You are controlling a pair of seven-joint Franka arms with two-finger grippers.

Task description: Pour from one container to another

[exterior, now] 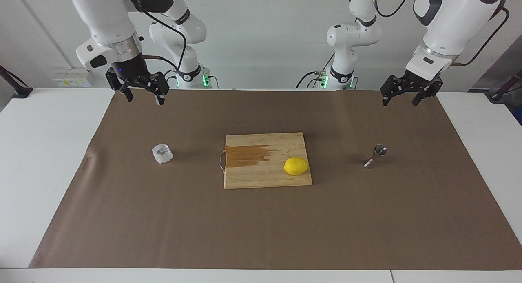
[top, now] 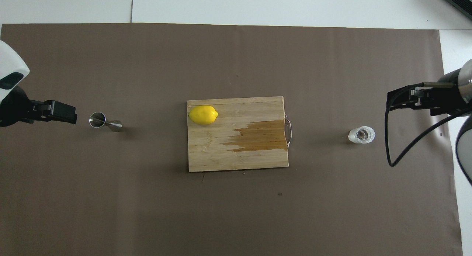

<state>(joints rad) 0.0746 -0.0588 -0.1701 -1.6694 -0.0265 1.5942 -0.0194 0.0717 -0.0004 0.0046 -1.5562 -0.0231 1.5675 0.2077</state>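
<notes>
The small clear faceted glass cup (exterior: pixel 162 153) stands on the brown mat toward the right arm's end of the table; it also shows in the overhead view (top: pixel 361 135). The shiny steel hourglass jigger (exterior: pixel 376 156) stands on the mat toward the left arm's end, also in the overhead view (top: pixel 105 122). My right gripper (exterior: pixel 144 96) hangs open and empty, high over the right arm's end of the mat, apart from the cup; it shows in the overhead view (top: pixel 400 99). My left gripper (exterior: pixel 401 100) hangs open and empty over the mat's opposite end, apart from the jigger, also overhead (top: pixel 61 114).
A wooden cutting board (exterior: pixel 253 177) with a metal handle and a dark wet stain lies at the mat's middle, between cup and jigger. A yellow lemon (exterior: pixel 296 166) rests on it toward the jigger's end. The brown mat (exterior: pixel 261 226) covers most of the white table.
</notes>
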